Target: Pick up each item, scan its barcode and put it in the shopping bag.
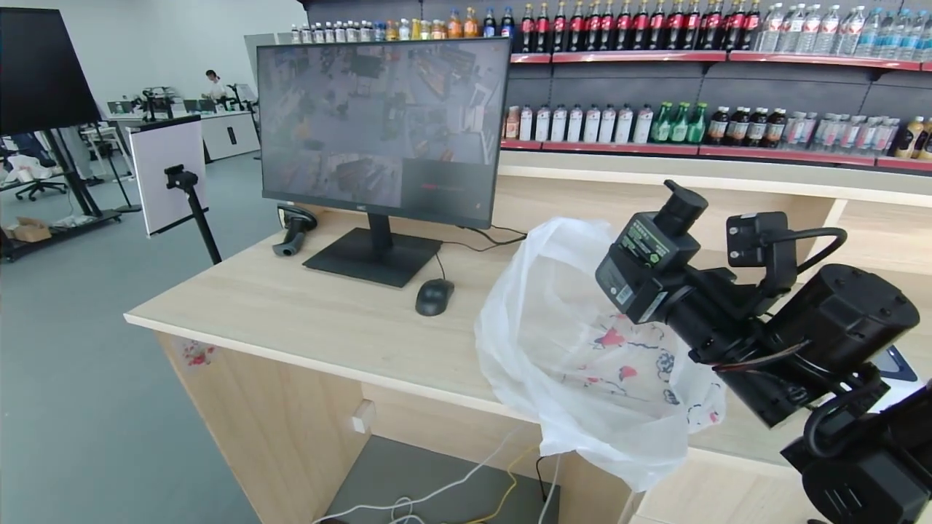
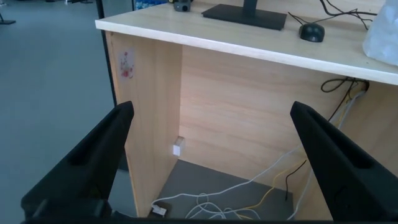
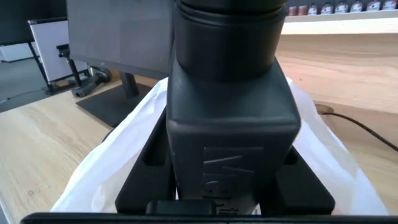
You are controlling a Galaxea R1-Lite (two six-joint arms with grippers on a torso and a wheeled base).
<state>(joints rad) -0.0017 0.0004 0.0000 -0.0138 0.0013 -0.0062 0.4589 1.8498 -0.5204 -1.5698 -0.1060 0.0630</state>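
A black bottle with a green label and a round cap hangs tilted over the mouth of the white plastic shopping bag, which stands on the wooden counter. My right gripper is shut on the bottle. In the right wrist view the bottle sits between the jaws with the bag spread out beneath it. My left gripper is open and holds nothing; it is held out level in front of the counter. A handheld barcode scanner lies at the counter's far left, beside the monitor.
A monitor on a stand and a black mouse occupy the counter's left half. Cables trail on the floor under the counter. Shelves of bottles line the back wall. A tripod stand is left of the counter.
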